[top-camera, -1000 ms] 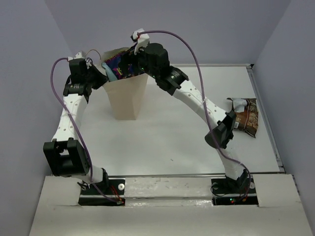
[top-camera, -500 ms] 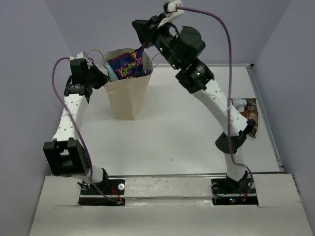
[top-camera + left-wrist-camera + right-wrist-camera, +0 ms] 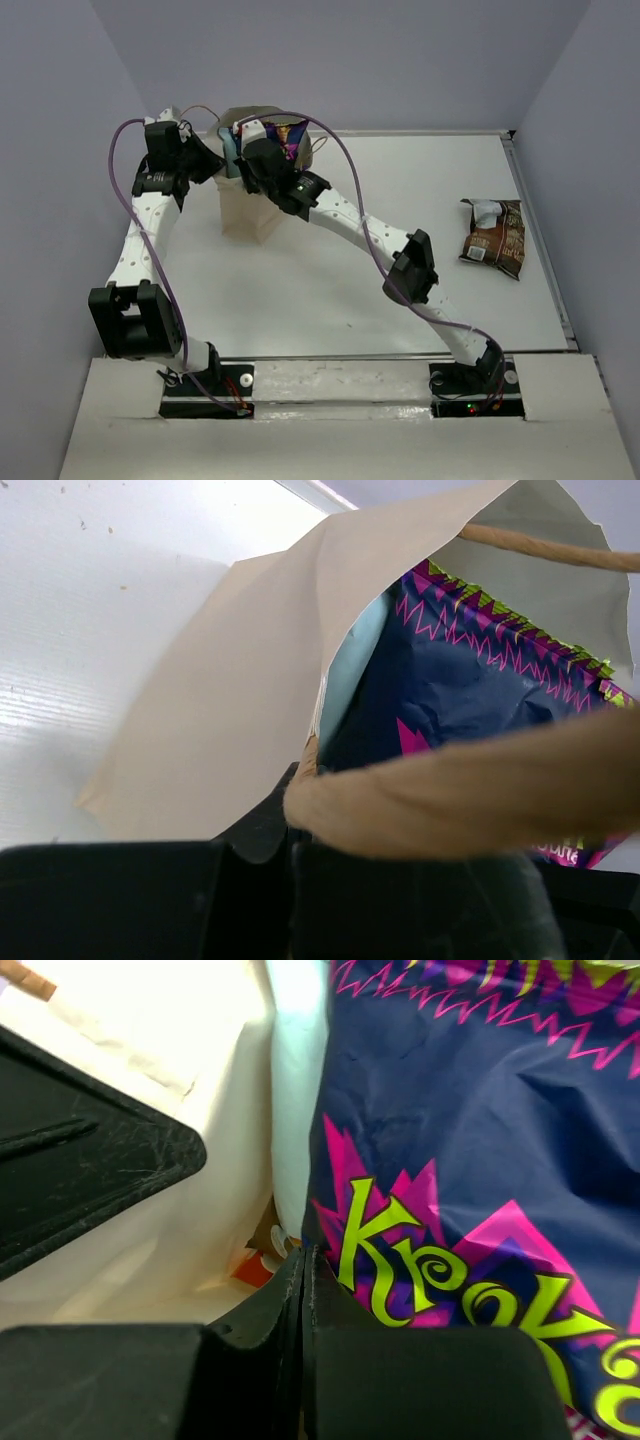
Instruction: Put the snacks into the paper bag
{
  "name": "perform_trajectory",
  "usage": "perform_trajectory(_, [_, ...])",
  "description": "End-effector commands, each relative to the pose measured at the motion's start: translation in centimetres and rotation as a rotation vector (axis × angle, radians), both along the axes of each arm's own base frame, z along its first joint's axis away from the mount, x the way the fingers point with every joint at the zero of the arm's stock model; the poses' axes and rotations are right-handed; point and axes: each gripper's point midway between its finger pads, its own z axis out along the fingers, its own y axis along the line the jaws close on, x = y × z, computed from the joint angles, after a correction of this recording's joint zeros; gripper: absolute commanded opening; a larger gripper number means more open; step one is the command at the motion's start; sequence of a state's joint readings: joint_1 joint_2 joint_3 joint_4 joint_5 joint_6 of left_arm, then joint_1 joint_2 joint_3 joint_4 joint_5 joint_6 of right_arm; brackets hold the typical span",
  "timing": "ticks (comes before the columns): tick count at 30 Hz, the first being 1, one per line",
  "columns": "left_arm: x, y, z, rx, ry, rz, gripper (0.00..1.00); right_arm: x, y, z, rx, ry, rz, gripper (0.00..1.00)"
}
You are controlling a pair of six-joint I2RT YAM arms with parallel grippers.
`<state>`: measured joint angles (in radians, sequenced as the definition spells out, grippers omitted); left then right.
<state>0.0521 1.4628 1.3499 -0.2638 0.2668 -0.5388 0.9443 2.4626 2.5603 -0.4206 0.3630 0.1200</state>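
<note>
The paper bag [image 3: 250,215] stands at the back left of the table, and my left gripper [image 3: 213,160] is shut on its left rim [image 3: 230,710], a cord handle [image 3: 470,790] crossing just above the jaws. My right gripper [image 3: 258,150] is down in the bag's mouth, shut [image 3: 303,1260] with nothing between its fingers, right against the purple-blue packet [image 3: 470,1160] with yellow lettering. That packet [image 3: 450,700] stands inside the bag next to a light blue one [image 3: 297,1090]. A bit of orange packet [image 3: 252,1270] shows lower down. A dark brown packet [image 3: 495,238] lies on the table at the right.
A raised rail [image 3: 545,240] runs along the table's right edge just beyond the brown packet. Grey walls close in the back and both sides. The right arm's forearm [image 3: 350,215] stretches low across the table from the bag towards its base.
The right arm lifted high above the bag, then dropped back into its mouth with its jaws shutting. The purple packet sits lower in the bag. The left arm held still.
</note>
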Motion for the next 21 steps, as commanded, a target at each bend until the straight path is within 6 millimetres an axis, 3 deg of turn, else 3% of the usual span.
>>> perform_trajectory(1, [-0.1, 0.3, 1.3, 0.011, -0.047, -0.005, 0.00, 0.2, -2.3, 2.1, -0.001, 0.016, -0.050, 0.02])
perform_trajectory(3, [0.0, 0.3, 1.2, 0.008, -0.046, -0.004, 0.00, 0.0, -2.3, 5.9, 0.077, -0.037, -0.038, 0.04])
perform_trajectory(5, [-0.1, 0.3, 1.3, 0.008, -0.047, -0.004, 0.00, -0.6, -2.9, 11.4, 0.176, -0.113, -0.028, 0.12])
perform_trajectory(7, [-0.1, 0.4, 1.1, 0.011, -0.044, 0.001, 0.00, -1.5, -3.3, 15.7, 0.245, -0.176, 0.011, 0.21])
perform_trajectory(8, [0.0, 0.5, 1.2, 0.011, -0.046, 0.003, 0.00, -2.6, -4.4, 20.2, 0.322, -0.239, 0.022, 0.27])
perform_trajectory(11, [0.0, 0.4, 1.1, 0.003, -0.045, 0.004, 0.00, -5.2, -6.5, 27.7, 0.438, -0.359, 0.081, 0.46])
perform_trajectory(12, [0.1, 0.4, 1.2, 0.002, -0.048, 0.002, 0.00, -7.0, -8.6, 31.3, 0.490, -0.404, 0.090, 0.50])
perform_trajectory(14, [0.2, 0.3, 1.4, -0.002, -0.051, 0.003, 0.00, -8.7, -11.0, 34.7, 0.540, -0.455, 0.086, 0.63])
perform_trajectory(15, [0.3, 0.3, 1.7, -0.005, -0.057, 0.003, 0.00, -8.9, -12.0, 34.5, 0.524, -0.453, 0.061, 0.67])
perform_trajectory(16, [0.4, 0.3, 1.9, -0.007, -0.061, 0.002, 0.00, -10.3, -15.0, 37.0, 0.550, -0.486, 0.022, 0.70])
perform_trajectory(18, [0.6, 0.1, 2.4, -0.020, -0.070, -0.001, 0.00, -8.4, -20.2, 36.1, 0.483, -0.488, -0.186, 0.74])
perform_trajectory(19, [0.7, 0.0, 2.6, -0.026, -0.074, -0.003, 0.00, -6.5, -25.4, 34.5, 0.429, -0.470, -0.360, 0.75])
perform_trajectory(21, [0.8, -0.2, 2.9, -0.042, -0.077, -0.010, 0.00, -4.3, -30.7, 30.8, 0.335, -0.382, -0.508, 0.78])
